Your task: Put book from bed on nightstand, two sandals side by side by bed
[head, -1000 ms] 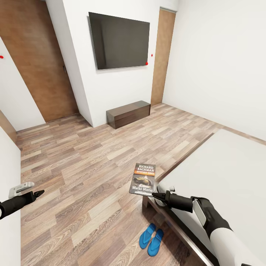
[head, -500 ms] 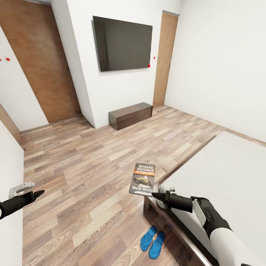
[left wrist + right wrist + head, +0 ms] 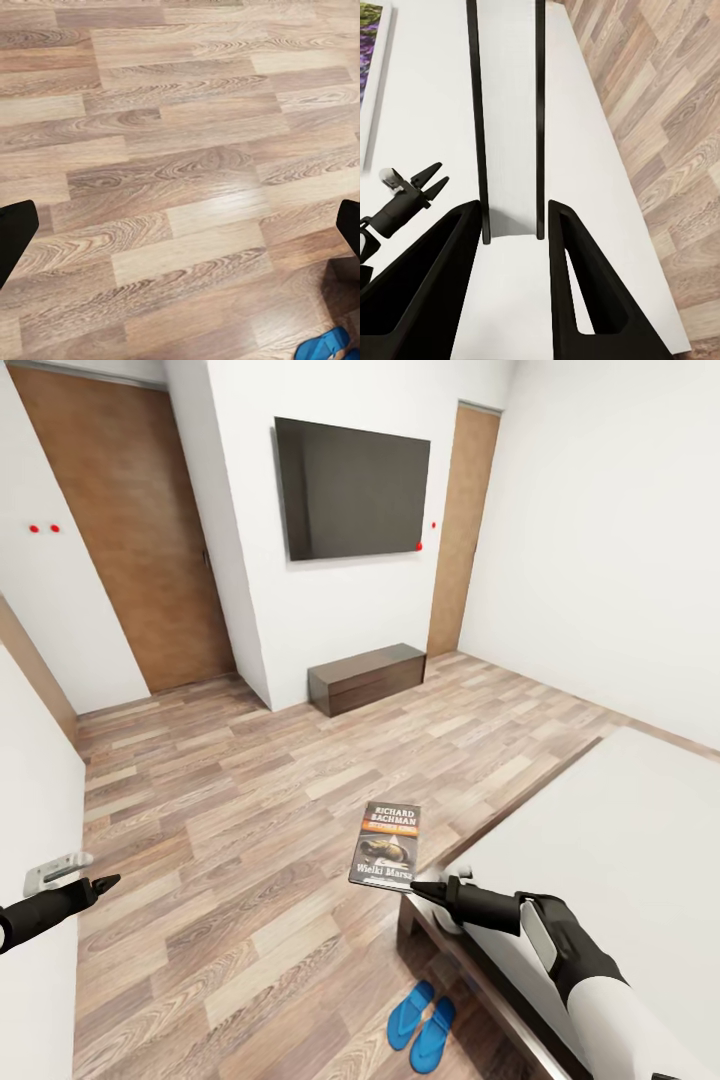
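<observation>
Dark-covered paperback book (image 3: 386, 847), orange band under white author lettering, lies flat at lower centre, clamped by the right pincer (image 3: 418, 889) beside the bed (image 3: 620, 830). Left pincer (image 3: 100, 882) hangs apart, lower left; it is wide open. Blue sandals (image 3: 422, 1021) lie together on the floor.

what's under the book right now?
Nothing supports the book: the right gripper holds it by its lower edge in the air, over the wood floor beside the bed corner. The floor directly behind the cover is hidden.
</observation>
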`<state>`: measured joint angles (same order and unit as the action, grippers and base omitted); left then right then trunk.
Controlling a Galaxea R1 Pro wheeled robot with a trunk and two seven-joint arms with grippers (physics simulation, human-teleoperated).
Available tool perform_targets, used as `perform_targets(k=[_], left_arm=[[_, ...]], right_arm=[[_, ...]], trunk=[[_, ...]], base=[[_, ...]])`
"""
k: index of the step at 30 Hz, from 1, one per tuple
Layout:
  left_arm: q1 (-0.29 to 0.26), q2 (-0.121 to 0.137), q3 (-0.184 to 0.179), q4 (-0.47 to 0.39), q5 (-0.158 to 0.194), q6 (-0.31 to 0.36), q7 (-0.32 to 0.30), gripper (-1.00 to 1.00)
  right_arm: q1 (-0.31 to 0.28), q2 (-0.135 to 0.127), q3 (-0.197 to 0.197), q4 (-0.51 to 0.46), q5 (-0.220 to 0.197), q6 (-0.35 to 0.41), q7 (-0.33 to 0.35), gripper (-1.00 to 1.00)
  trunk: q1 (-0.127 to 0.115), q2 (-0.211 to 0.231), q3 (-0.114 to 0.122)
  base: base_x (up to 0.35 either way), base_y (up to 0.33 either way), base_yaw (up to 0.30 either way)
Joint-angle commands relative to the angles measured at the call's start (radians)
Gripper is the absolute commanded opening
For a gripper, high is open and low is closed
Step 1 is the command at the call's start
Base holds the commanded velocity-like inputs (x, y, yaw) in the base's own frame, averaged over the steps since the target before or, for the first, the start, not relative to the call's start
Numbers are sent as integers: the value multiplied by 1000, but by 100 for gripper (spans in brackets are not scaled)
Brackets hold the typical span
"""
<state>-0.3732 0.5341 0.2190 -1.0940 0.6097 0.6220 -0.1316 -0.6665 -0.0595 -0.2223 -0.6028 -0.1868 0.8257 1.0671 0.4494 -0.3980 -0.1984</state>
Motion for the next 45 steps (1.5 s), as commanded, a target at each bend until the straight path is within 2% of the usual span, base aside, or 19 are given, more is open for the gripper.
perform_targets(k=[1,36,45], left_arm=[[-1,0,2,0,1,6,-3,100],[-1,-1,2,-1,-1,5,-3,100],[-1,-3,1,-2,-1,5,-2,100]], right_arm=[[-1,0,-2,0,0,4,2,-100],[-1,1,-2,1,0,4,2,-100],[-1,1,-1,0,0,4,2,-100]], trunk=[[1,-2,-1],[1,-2,3],[1,-2,3]], base=[[0,0,90],[0,0,14],[0,0,94]])
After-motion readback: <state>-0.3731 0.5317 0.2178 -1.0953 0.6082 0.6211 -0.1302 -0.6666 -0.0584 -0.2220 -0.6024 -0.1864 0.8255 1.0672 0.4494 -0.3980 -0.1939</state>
